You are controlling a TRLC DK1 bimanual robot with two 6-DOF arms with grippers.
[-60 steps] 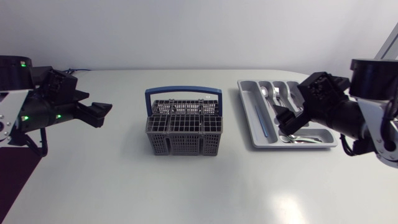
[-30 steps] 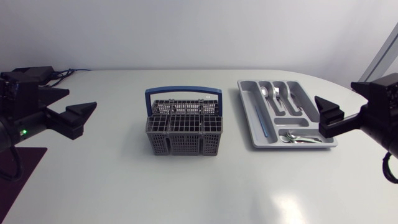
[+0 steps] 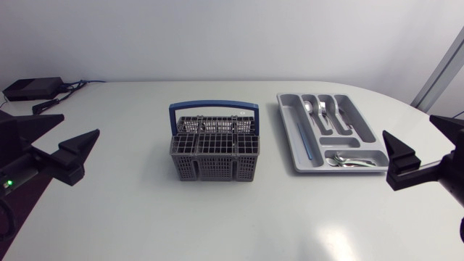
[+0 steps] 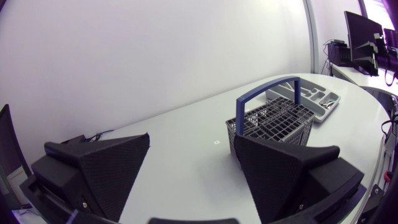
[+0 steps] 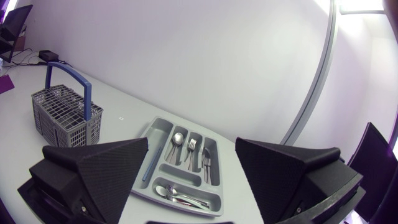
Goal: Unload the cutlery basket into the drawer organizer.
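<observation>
The grey cutlery basket with a blue handle stands mid-table; no cutlery shows above its grid top. To its right lies the grey drawer organizer, holding forks and spoons, more spoons and a thin blue item. My left gripper hovers open at the left edge, well clear of the basket. My right gripper is open at the right edge, just beyond the organizer. The left wrist view has open fingers with the basket far ahead. The right wrist view looks over the organizer and basket.
A black box with cables sits at the table's back left corner. Bare white tabletop lies in front of the basket and organizer and between them and both arms.
Both arms have drawn back toward the side edges. The right gripper left its place over the organizer's near end; the left moved away from the basket. Both stayed open.
</observation>
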